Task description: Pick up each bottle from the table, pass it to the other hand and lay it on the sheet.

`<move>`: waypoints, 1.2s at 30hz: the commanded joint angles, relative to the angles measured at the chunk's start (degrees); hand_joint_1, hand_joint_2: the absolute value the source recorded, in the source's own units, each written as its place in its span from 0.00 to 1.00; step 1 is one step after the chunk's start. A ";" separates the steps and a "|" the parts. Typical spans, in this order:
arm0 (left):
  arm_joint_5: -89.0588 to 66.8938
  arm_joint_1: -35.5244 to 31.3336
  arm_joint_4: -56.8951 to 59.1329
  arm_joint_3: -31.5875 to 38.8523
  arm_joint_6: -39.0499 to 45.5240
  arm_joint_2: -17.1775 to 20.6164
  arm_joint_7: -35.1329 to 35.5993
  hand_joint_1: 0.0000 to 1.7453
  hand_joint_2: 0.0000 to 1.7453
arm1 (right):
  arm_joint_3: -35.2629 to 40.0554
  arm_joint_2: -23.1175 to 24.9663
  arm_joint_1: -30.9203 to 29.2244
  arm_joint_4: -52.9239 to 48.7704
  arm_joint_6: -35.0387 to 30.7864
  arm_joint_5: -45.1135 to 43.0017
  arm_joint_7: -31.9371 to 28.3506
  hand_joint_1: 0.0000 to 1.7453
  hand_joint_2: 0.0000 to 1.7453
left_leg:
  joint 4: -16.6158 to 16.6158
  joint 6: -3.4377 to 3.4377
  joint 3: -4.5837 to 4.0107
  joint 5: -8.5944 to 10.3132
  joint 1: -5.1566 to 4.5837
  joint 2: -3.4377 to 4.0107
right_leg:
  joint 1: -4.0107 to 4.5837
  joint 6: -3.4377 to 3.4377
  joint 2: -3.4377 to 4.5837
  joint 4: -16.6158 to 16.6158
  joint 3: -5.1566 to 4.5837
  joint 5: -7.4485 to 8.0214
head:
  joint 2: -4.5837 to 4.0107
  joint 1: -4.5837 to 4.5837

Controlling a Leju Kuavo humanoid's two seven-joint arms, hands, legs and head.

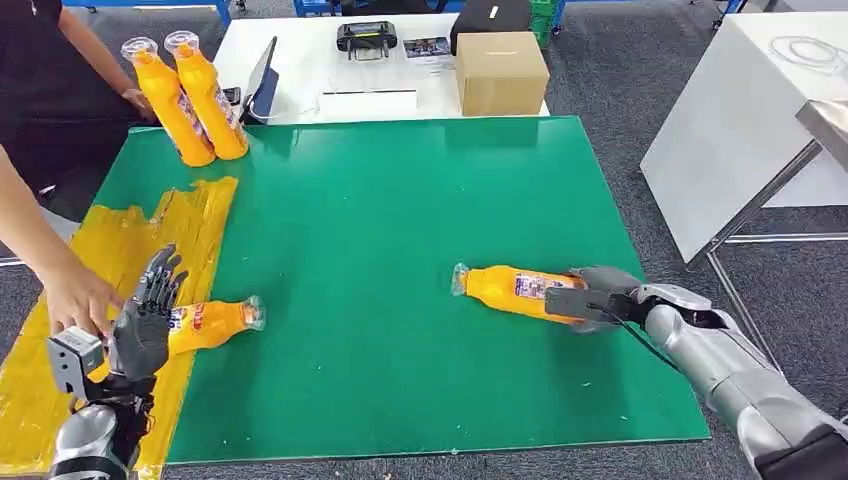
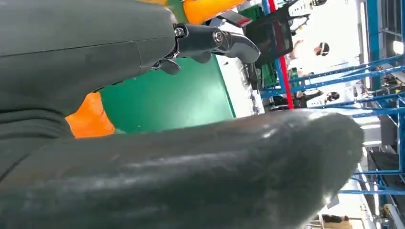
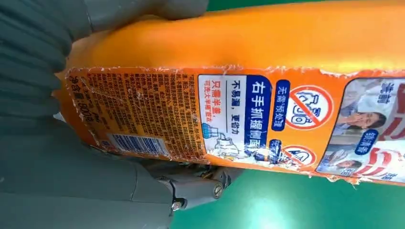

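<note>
Head view is showing the right hand (image 1: 585,300) gripping the base of an orange bottle (image 1: 510,290) lying on the green table (image 1: 400,250). The left hand (image 1: 145,320), fingers spread and holding nothing, is hovering over another orange bottle (image 1: 215,322) lying across the edge of the yellow sheet (image 1: 110,240), beside a person's hand (image 1: 75,295).

Two upright bottles (image 1: 190,95) stand at the upper left of the tabletop (image 1: 380,220). At lower left, the sheet (image 1: 120,240) lies along the tabletop's left edge, and a bottle (image 1: 215,322) lies half on it, beside the left hand (image 1: 148,315). At lower right, another bottle (image 1: 505,288) lies in the right hand (image 1: 590,300). A box (image 1: 500,72) sits top centre, behind the tabletop.
</note>
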 commanded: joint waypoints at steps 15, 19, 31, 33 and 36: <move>24.80 0.54 -11.77 -13.66 -2.59 -9.58 15.07 0.00 1.00 | -17.37 34.00 19.29 -31.83 -16.36 -16.02 -10.94 1.00 1.00 | 0.07 -0.06 -0.07 -0.19 0.38 0.38 | 0.38 -0.26 0.25 0.02 -0.08 -0.03 | 0.00 0.00; 28.10 0.11 -10.97 -16.05 -3.92 -9.20 16.10 0.00 1.00 | -15.62 36.57 17.58 -28.31 -16.57 -16.84 -11.45 1.00 1.00 | 0.01 -0.07 -0.26 -0.06 0.28 0.21 | 0.27 -0.23 0.03 0.01 -0.23 0.04 | 0.00 0.00; 30.98 -0.72 -11.67 -20.50 -6.01 -9.12 17.00 0.00 1.00 | -9.90 41.46 13.44 -17.85 -16.63 -16.77 -10.54 1.00 1.00 | 0.01 -0.09 -0.05 -0.16 0.29 0.52 | 0.29 -0.27 0.27 -0.01 -0.10 0.01 | 0.00 0.00; 30.90 -0.43 -12.21 -20.81 -5.85 -8.97 16.97 0.00 1.00 | -9.70 41.36 13.22 -17.20 -16.91 -16.82 -10.66 1.00 1.00 | -0.01 -0.09 -0.02 -0.16 0.33 0.44 | 0.32 -0.28 0.21 -0.05 -0.05 0.00 | 0.00 -0.02; 30.92 -0.39 -12.18 -20.82 -5.84 -8.77 16.97 0.00 1.00 | -9.73 41.09 13.17 -17.38 -16.92 -16.83 -10.66 1.00 1.00 | -0.04 -0.08 -0.24 -0.03 0.27 0.31 | 0.25 -0.22 0.11 -0.03 -0.27 0.07 | 0.00 0.00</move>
